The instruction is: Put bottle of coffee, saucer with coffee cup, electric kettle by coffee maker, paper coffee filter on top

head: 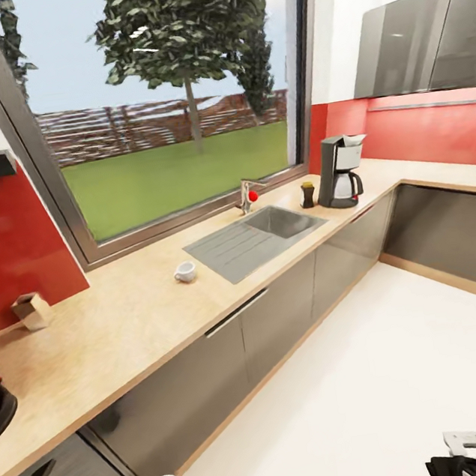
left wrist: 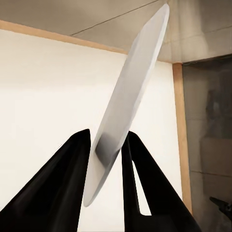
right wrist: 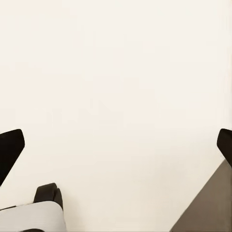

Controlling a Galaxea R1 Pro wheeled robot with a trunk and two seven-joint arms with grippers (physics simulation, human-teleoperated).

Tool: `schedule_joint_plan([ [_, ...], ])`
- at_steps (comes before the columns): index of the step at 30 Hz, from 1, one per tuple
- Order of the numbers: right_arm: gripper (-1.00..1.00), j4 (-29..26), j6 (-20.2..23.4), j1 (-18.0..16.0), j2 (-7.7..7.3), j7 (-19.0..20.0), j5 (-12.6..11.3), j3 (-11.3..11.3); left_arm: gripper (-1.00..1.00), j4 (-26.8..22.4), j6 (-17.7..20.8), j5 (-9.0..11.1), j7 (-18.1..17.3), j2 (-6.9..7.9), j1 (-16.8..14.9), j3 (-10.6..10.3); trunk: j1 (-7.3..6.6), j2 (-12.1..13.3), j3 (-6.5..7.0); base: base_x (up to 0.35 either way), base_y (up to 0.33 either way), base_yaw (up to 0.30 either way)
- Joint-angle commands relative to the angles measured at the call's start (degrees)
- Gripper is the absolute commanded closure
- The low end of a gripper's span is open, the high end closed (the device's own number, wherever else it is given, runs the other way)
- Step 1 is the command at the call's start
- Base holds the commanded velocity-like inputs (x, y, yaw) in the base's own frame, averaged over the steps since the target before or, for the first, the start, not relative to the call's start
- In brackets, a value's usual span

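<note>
Our left gripper [left wrist: 108, 145] pinched the saucer [left wrist: 130, 96] edge-on for carrying, seen close in the left wrist view; our right gripper [right wrist: 116, 145] hung spread. The head view showed the coffee cup [head: 185, 272] by the sink [head: 253, 239], the coffee maker [head: 341, 171] toward the worktop's far corner.

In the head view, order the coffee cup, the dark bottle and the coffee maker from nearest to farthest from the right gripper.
1. Coffee cup, on the counter left of the sink.
2. Dark bottle, behind the sink.
3. Coffee maker, just right of it; close call with the bottle.

Right gripper sits low at the bottom right.
</note>
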Motion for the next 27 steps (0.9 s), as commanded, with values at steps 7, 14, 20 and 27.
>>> schedule_joint_plan([
  [7,-1.0,-0.1,0.21,0.04,0.12,1.6,-0.58,0.49,1.0,0.73,0.4,0.21,-0.17,-0.02,-0.05,0.31,0.05,-0.12,-0.12,0.118,-0.258,0.0],
  [14,-1.0,-0.15,0.19,0.04,0.15,1.47,-0.67,0.49,1.0,0.83,0.4,0.21,-0.17,0.03,-0.05,0.33,0.05,-0.12,-0.12,0.175,-0.26,0.0],
  [20,-1.0,-0.26,0.32,0.04,0.15,1.4,-1.06,0.35,1.0,0.95,0.4,0.21,-0.17,0.06,-0.05,0.33,0.05,-0.12,-0.12,0.241,-0.25,0.0],
  [27,-1.0,-0.27,0.46,0.04,0.15,1.41,-1.23,0.19,1.0,0.95,0.4,0.2,-0.15,0.07,-0.05,0.33,0.05,-0.12,-0.12,0.263,-0.235,-0.098],
])
